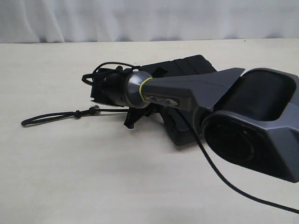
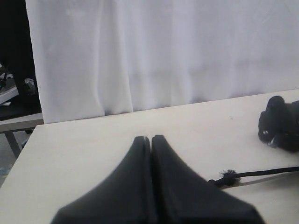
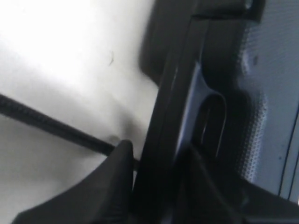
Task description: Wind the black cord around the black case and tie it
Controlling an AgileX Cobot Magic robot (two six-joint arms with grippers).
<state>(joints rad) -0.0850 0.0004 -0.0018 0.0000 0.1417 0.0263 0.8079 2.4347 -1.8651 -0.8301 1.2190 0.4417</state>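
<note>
The black case (image 1: 191, 67) lies flat on the table, partly hidden behind my right arm. The black cord (image 1: 51, 115) lies left of it, looped back on itself, with a frayed knot (image 1: 95, 109). It runs on to the case's edge (image 3: 46, 123). My right gripper (image 1: 133, 116) stands open astride the case's rim (image 3: 156, 154): one finger (image 3: 117, 177) is on the table side by the cord, the other (image 3: 196, 186) is over the case (image 3: 261, 93). My left gripper (image 2: 151, 137) is shut and empty above the table, near the cord's frayed tip (image 2: 229, 175).
A white curtain (image 1: 149, 18) hangs behind the table's far edge. A thin black line (image 1: 233, 186) trails from behind the right arm over the case to the front right; I cannot tell whether it is cord or arm cable. The right arm's bulky housing (image 1: 252, 126) covers the right side.
</note>
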